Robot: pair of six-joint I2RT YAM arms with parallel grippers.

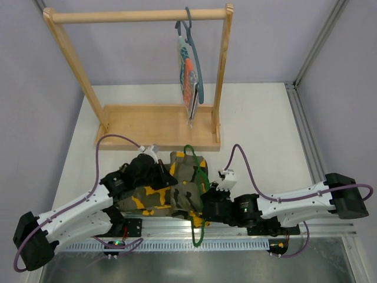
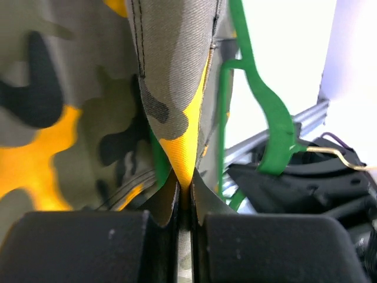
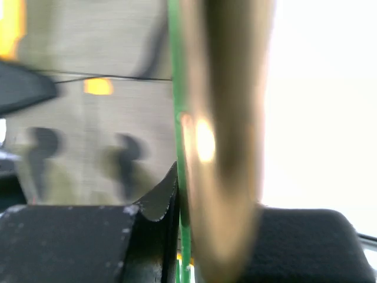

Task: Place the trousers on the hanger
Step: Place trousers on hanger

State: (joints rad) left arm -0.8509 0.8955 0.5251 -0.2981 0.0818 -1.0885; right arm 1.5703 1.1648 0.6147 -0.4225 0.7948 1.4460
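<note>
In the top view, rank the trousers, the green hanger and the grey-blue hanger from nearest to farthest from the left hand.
1. trousers: pinched in the left hand, near the table's front edge.
2. green hanger: just right of that grip, lying across the trousers.
3. grey-blue hanger: far back, hanging on the wooden rail.

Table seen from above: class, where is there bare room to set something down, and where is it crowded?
Bare: the white table right of the wooden rack, up to the metal rail, beyond the right arm. Crowded: the near edge, where the left arm, trousers and green hanger bunch together.
</note>
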